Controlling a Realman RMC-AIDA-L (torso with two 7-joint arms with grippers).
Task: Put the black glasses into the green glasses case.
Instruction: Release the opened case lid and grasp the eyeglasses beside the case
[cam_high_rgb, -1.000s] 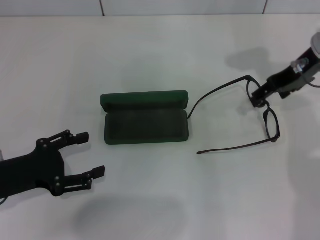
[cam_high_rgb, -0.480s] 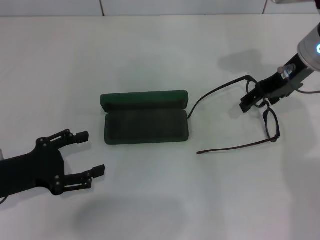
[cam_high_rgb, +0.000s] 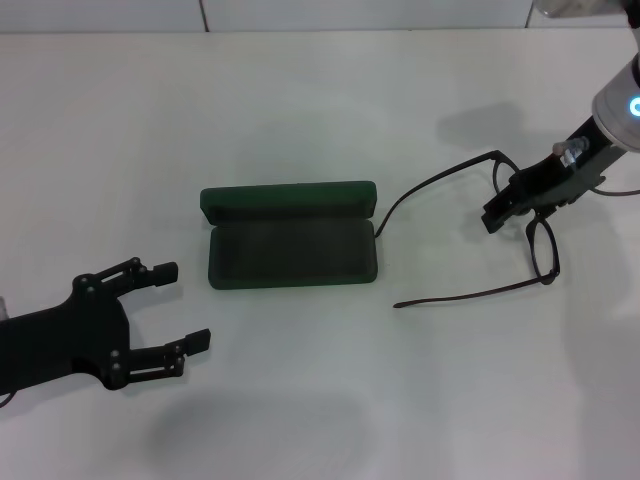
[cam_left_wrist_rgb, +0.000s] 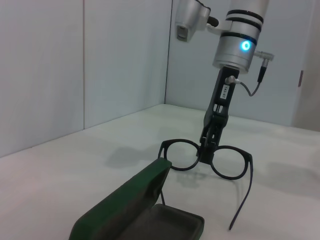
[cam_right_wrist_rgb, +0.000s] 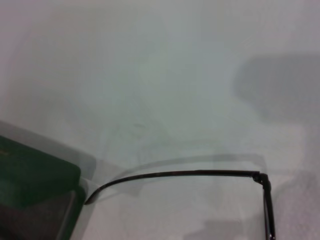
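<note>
The black glasses (cam_high_rgb: 470, 293) lie unfolded on the white table, right of the green glasses case (cam_high_rgb: 290, 250). The case is open, with its lid standing at the back and its dark lining empty. My right gripper (cam_high_rgb: 503, 212) comes down from the right and is closing on the bridge between the two lenses. The left wrist view shows the same gripper (cam_left_wrist_rgb: 206, 150), the glasses (cam_left_wrist_rgb: 245, 195) and the case (cam_left_wrist_rgb: 125, 205). The right wrist view shows one temple arm (cam_right_wrist_rgb: 180, 174) and a corner of the case (cam_right_wrist_rgb: 35, 175). My left gripper (cam_high_rgb: 182, 306) is open and empty, near the table's front left.
The white table (cam_high_rgb: 320, 110) carries only the case and the glasses. A pale wall with a corner seam (cam_left_wrist_rgb: 167, 55) rises behind the table.
My right gripper has moved left and down onto the bridge of the glasses. The glasses, the case and the left arm have not moved.
</note>
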